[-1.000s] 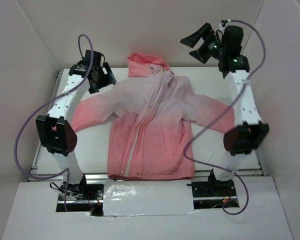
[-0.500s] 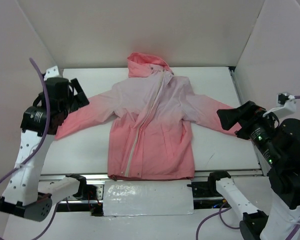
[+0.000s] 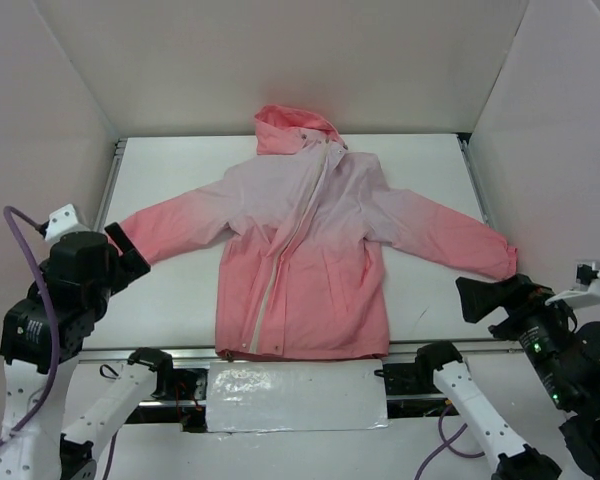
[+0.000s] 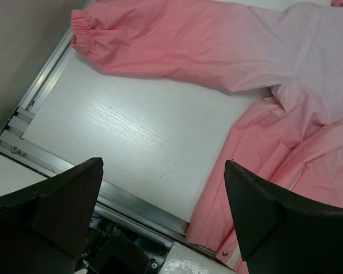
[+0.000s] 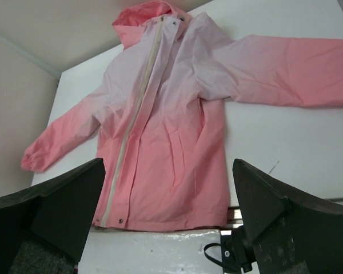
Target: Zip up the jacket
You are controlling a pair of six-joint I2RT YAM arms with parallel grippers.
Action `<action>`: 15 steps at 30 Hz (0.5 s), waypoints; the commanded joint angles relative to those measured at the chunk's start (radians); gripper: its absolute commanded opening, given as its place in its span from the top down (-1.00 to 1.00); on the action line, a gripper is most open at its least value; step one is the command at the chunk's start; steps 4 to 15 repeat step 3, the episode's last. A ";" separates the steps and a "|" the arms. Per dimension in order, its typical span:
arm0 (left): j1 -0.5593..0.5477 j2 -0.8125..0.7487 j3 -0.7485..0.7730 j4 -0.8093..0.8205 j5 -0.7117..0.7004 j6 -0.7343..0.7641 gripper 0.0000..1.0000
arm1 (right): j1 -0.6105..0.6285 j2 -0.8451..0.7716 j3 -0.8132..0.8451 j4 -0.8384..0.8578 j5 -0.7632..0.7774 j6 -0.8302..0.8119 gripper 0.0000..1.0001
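jacket (image 3: 300,250) flat on the counter (image 3: 180,290), sleeves out; left gripper (image 4: 163,171) and right gripper (image 5: 168,165) both spread wide, holding nothing.

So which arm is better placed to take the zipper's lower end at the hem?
Probably left: the zipper's lower end lies on the left arm's side of the jacket, farther from the right arm.

The jacket (image 3: 305,270) lies flat on the table (image 3: 180,290), hood (image 3: 290,128) at the far side, hem (image 3: 300,345) nearest the arms' bases.
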 commanded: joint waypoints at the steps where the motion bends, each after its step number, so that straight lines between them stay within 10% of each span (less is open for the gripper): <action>1: -0.002 0.011 0.017 -0.044 -0.040 -0.038 -0.99 | 0.016 0.016 -0.030 -0.068 0.036 -0.001 -1.00; 15: 0.000 0.000 0.023 -0.040 -0.045 -0.036 -0.99 | 0.019 0.026 -0.022 -0.068 0.021 -0.004 -1.00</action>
